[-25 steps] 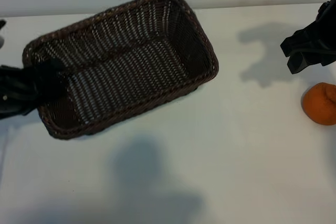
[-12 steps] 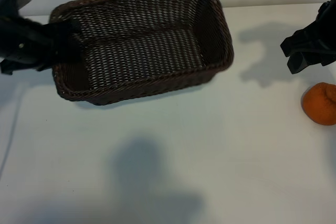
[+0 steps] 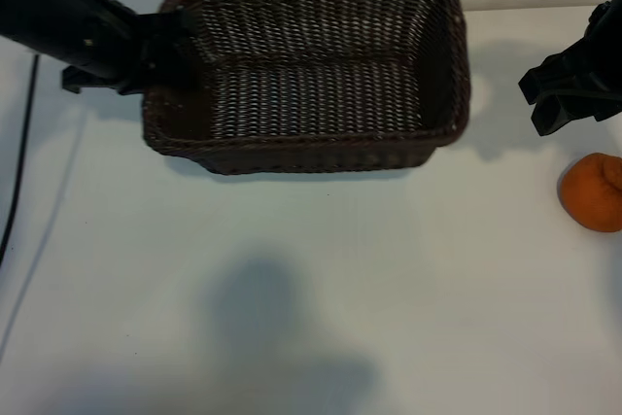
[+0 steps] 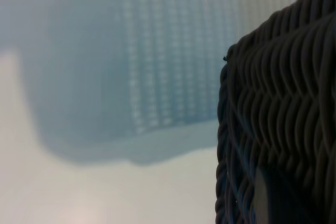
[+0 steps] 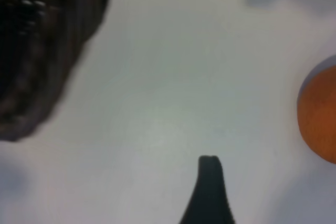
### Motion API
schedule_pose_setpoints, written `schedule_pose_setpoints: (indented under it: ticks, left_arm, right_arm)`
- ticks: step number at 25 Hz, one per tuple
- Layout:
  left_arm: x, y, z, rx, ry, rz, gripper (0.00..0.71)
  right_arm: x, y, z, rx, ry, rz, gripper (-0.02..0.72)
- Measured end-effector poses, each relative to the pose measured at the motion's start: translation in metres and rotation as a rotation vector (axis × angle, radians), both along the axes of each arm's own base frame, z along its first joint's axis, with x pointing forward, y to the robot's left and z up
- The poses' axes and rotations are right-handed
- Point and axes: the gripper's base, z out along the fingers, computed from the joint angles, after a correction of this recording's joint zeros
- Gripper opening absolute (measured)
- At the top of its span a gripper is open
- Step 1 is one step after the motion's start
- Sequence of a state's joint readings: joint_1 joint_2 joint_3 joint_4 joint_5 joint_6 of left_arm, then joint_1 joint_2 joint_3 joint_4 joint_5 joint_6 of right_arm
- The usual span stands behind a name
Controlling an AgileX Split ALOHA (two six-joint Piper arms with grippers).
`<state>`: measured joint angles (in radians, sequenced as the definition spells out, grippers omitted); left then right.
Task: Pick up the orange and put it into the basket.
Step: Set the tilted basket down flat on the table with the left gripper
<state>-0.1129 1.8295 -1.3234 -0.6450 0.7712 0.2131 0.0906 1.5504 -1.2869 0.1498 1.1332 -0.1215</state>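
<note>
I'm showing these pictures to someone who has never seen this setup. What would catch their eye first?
Most likely the big dark brown wicker basket at the far middle of the white table, with the left gripper shut on its left rim. Next, the bright orange at the table's right edge, lying outside the basket. The right gripper hangs open just beyond it, touching nothing.

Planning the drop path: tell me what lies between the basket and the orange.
Only bare white table between the basket and the orange in the exterior view; the right gripper hangs just above that gap.
</note>
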Motion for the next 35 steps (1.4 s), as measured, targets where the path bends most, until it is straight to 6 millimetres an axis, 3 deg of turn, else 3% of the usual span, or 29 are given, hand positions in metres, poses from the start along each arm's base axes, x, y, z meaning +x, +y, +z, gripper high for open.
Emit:
schedule_pose_setpoints:
  ticks: [7,15,35]
  left_arm:
    - [0.007,-0.031,-0.029,0.022,0.049,-0.045,0.154]
    - [0.011,-0.025,-0.041,0.117,0.06,-0.011,0.154]
    - [0.023,-0.033,-0.068,0.071,0.058,0.071,0.154]
  right_arm:
    - [0.0,0.0,0.0,0.0,0.0,0.0,0.556]
    - [0.0,0.0,0.0,0.0,0.0,0.0,0.554]
    - [0.0,0.0,0.0,0.0,-0.004,-0.001,0.549]
